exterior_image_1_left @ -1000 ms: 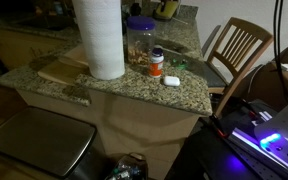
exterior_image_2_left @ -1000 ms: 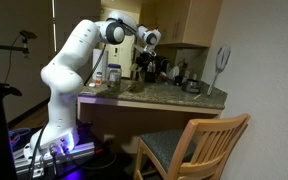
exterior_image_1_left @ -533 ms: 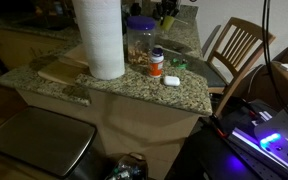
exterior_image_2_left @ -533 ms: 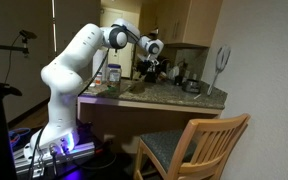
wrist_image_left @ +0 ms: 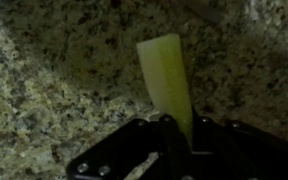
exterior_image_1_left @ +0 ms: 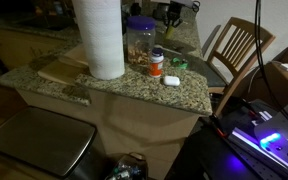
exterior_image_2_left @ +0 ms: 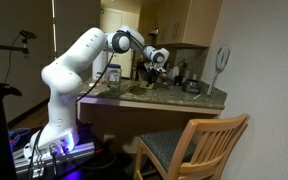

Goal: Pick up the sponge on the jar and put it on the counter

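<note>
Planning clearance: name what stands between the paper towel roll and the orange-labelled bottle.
The jar stands between the roll and the bottle, in an exterior view.

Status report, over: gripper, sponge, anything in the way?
Gripper shut on the sponge. Sponge off the jar, held edge-on over the counter, not released. Wrist view shows only counter beneath it.

Big white glossy robot arm (exterior_image_2_left: 72, 68): fat rounded links, smooth shells, thin dark seams at joints. Dark round cap on upper joint (exterior_image_2_left: 122, 40). Small black metal gripper (exterior_image_2_left: 156, 59) at tip. Wrist view: matte black blocky housing, tiny silver screw heads (wrist_image_left: 81, 168) along lower edge.
</note>
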Controlling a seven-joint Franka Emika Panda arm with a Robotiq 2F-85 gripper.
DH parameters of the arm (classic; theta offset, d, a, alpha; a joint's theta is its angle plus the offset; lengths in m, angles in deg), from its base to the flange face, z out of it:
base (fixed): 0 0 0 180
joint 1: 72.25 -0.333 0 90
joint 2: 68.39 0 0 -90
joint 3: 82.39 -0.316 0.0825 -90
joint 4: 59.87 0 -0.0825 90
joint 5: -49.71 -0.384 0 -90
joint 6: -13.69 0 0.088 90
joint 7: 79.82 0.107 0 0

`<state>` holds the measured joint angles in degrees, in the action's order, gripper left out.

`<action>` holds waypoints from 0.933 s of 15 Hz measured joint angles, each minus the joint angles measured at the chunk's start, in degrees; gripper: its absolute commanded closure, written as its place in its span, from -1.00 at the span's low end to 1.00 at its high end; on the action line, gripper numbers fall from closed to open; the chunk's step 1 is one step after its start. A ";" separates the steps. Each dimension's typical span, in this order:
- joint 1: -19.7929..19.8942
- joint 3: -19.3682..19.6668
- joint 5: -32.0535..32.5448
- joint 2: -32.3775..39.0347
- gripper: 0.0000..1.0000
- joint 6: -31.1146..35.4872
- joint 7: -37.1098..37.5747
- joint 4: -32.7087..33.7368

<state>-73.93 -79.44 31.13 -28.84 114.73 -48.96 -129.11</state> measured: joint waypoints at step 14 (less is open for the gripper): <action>-3.11 0.83 10.46 -8.19 -1.00 -13.72 13.99 -1.22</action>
<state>-77.05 -78.62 41.59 -37.03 101.02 -34.97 -130.33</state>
